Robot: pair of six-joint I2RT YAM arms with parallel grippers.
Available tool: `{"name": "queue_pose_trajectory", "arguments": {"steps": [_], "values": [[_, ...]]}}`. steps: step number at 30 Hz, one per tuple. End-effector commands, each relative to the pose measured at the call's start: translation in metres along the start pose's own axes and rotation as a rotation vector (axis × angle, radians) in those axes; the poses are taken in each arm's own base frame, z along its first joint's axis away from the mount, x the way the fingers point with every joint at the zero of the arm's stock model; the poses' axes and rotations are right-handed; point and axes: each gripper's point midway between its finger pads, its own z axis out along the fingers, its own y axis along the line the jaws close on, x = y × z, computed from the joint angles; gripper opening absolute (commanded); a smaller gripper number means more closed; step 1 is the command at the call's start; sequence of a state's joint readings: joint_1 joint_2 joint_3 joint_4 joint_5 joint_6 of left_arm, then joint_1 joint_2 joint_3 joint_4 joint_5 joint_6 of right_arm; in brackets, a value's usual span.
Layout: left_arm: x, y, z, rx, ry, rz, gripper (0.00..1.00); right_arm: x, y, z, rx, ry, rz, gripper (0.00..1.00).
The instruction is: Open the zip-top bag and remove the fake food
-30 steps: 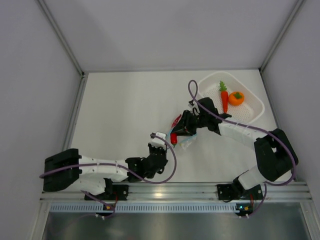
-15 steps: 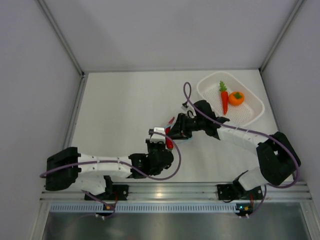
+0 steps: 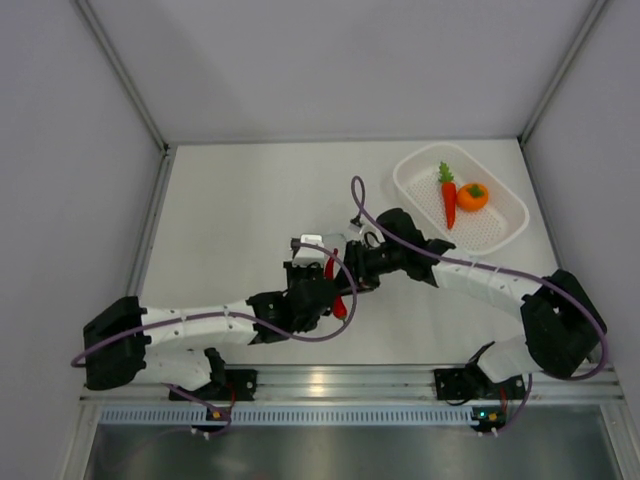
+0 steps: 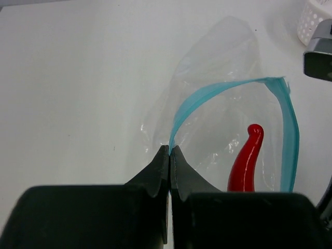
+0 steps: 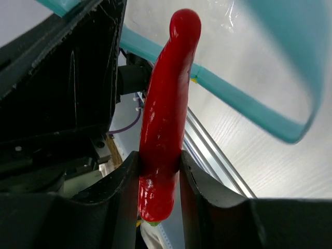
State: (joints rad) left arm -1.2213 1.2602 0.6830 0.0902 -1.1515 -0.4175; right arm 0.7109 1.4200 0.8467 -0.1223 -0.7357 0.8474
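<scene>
The step in hand looks like drawing the pepper (image 5: 168,93) out through the open mouth of the bag (image 4: 218,67). To do it well, the left gripper (image 4: 170,150) should hold firm and low as an anchor while the right gripper (image 5: 160,161) pulls along the pepper's length, so that it slips past the zip strip (image 4: 207,92) and does not drag the plastic with it.

The left fingers are pressed together, pinching one lip of the zip strip at their very tips. The right fingers clamp the pepper by its lower part; its curved tip reaches well beyond them. From the left fingertips, the pepper stands just ahead and to the right, inside the loop of the strip. The carrot (image 3: 449,200) and orange (image 3: 473,196) lie in the basket (image 3: 500,232), well apart from both grippers.
</scene>
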Motion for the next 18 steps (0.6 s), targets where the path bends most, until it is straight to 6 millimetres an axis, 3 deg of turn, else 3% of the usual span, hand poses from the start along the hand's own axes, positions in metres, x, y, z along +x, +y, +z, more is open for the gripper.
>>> {"name": "queue_pose_trajectory", "arguments": {"steps": [1,6,9,11,14,17,18], "values": [[-0.029,0.001,0.006,0.009,-0.028,-0.058,0.0,0.002,0.029,-0.011,-0.067,0.005,-0.124,0.0],[-0.033,0.015,0.019,-0.041,-0.019,-0.047,0.0,0.025,0.045,-0.014,-0.134,0.084,-0.196,0.0],[-0.036,0.03,0.032,-0.093,0.003,-0.054,0.0,0.039,0.064,-0.026,-0.2,0.113,-0.277,0.0],[-0.033,0.036,0.038,-0.117,0.045,-0.041,0.0,0.041,0.067,-0.034,-0.19,0.1,-0.324,0.0],[-0.024,0.05,0.051,-0.142,0.12,-0.047,0.0,0.03,0.073,-0.053,-0.143,0.033,-0.395,0.0],[-0.023,0.06,0.057,-0.158,0.148,-0.059,0.0,-0.009,0.07,-0.077,-0.032,-0.136,-0.436,0.0],[-0.022,0.061,0.06,-0.161,0.161,-0.059,0.0,-0.032,0.06,-0.091,0.031,-0.217,-0.4,0.0]]}}
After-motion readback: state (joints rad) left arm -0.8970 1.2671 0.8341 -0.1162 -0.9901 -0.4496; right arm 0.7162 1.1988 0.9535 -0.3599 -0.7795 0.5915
